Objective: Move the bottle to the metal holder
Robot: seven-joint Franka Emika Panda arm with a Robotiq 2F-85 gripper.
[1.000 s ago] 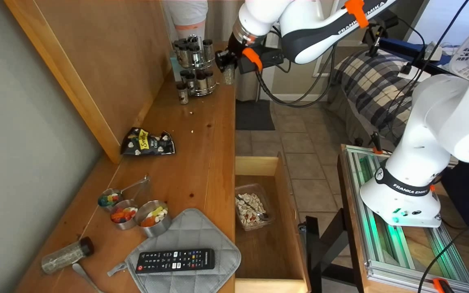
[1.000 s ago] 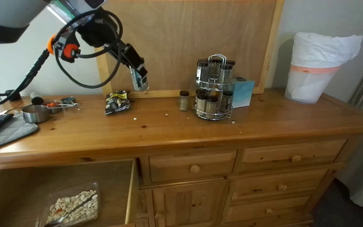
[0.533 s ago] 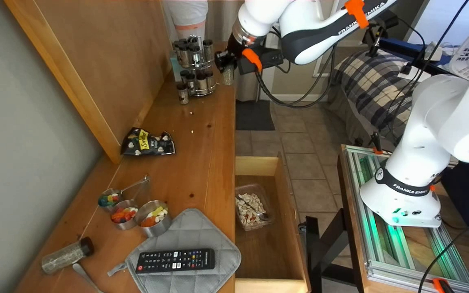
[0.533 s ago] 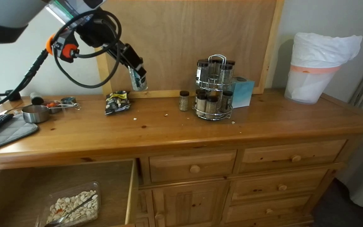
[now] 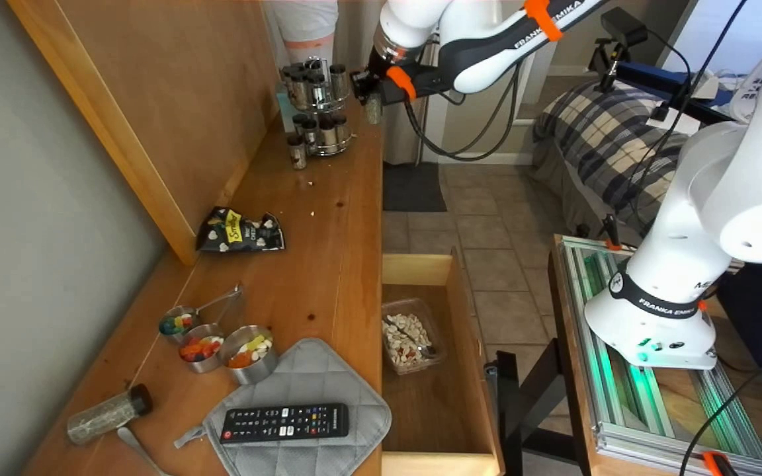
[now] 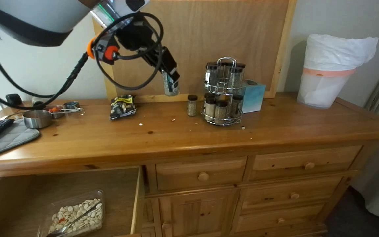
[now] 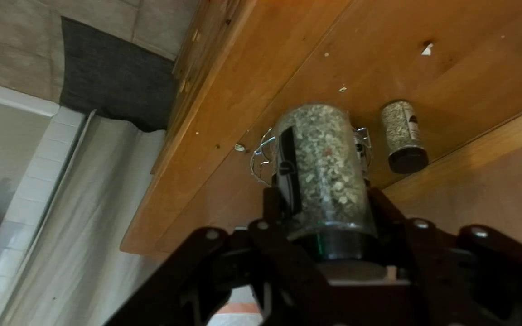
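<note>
We have the bottle (image 6: 170,87) in the gripper (image 7: 326,199), whose fingers (image 7: 272,206) pinch it near the dark cap (image 7: 338,244). It hangs cap upward, a little tilted, above the dresser top (image 6: 275,125). In an exterior view we see it to the left of the metal holder (image 6: 222,88); in both exterior views a gap shows between the two. In the wrist view the bottle hides much of the metal holder from us.

The metal holder stands upright on the dresser top, and we make out dark-lidded jars (image 6: 220,110) in it, high and low. Just left of it, in an exterior view, a loose jar (image 6: 192,106) stands upright. Behind the metal holder and to its right we see a blue box (image 6: 254,96), partly hidden by it, and well to its right a white bin (image 6: 324,87).

To the left of the metal holder, past the loose jar, lies a black snack bag (image 6: 122,107). Well apart from the metal holder on that side we find metal cups (image 5: 258,375), a grey pad (image 5: 315,377) with a remote control (image 5: 285,423) on it, and a sideways jar (image 5: 104,418). Below the metal holder and to its left, an open drawer (image 6: 137,200) holds a clear container (image 6: 102,214) with pale pieces (image 6: 72,210) and a spoon (image 6: 59,231).
</note>
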